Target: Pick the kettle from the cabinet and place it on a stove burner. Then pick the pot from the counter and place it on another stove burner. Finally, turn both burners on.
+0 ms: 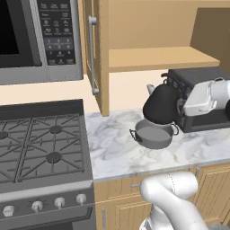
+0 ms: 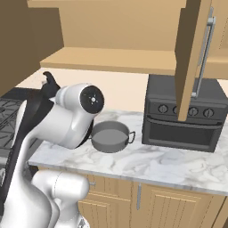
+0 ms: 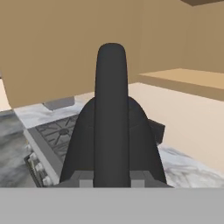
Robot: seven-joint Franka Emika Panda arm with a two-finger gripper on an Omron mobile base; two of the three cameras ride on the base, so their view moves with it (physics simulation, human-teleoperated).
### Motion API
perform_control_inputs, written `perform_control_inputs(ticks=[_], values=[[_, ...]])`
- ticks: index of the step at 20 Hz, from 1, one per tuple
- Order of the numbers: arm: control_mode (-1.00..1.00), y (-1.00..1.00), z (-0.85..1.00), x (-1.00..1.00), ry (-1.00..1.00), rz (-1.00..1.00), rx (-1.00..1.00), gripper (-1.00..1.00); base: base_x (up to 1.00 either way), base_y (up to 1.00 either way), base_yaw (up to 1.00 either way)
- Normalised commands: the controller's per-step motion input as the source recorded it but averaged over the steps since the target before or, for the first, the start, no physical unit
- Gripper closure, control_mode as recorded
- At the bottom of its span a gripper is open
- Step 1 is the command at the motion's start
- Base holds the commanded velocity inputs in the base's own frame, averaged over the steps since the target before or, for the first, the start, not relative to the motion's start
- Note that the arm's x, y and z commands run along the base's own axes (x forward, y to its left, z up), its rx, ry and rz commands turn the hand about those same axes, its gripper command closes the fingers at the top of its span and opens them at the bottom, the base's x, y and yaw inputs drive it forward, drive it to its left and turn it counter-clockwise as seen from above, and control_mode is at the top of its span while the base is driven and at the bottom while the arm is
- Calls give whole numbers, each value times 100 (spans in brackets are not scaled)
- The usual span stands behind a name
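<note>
The glossy black kettle (image 1: pixel 161 106) hangs in the air, tilted, just above the grey pot (image 1: pixel 155 134). My gripper (image 1: pixel 181 107) reaches in from the right and is shut on its loop handle. In the hand view the arched handle (image 3: pixel 111 105) rises straight up between my fingertips (image 3: pixel 81 179), with the kettle's dark body behind it. The pot (image 2: pixel 109 136) sits on the white marble counter (image 1: pixel 112 148). The cabinet's door stands open and its wooden shelf (image 1: pixel 157 57) is bare. The stove burners (image 1: pixel 53 157) lie to the left under black grates.
A black toaster oven (image 2: pixel 182 120) stands on the counter right of the pot. The open cabinet door (image 1: pixel 96 54) with its silver bar handle juts out between stove and shelf. A microwave (image 1: pixel 36 36) hangs above the range. Silver knobs (image 1: pixel 59 202) line the stove front.
</note>
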Motion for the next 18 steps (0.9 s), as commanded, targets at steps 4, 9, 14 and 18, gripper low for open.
perform_control_inputs(ticks=[4,9,14,18], values=[[-100,0,-6,-29,0,0,0,100,0,0,0],[-100,2,-12,-26,0,0,0,100,0,0,0],[100,1,-2,-6,0,0,0,100,-36,3,0],[100,0,0,0,0,0,0,100,-60,14,0]])
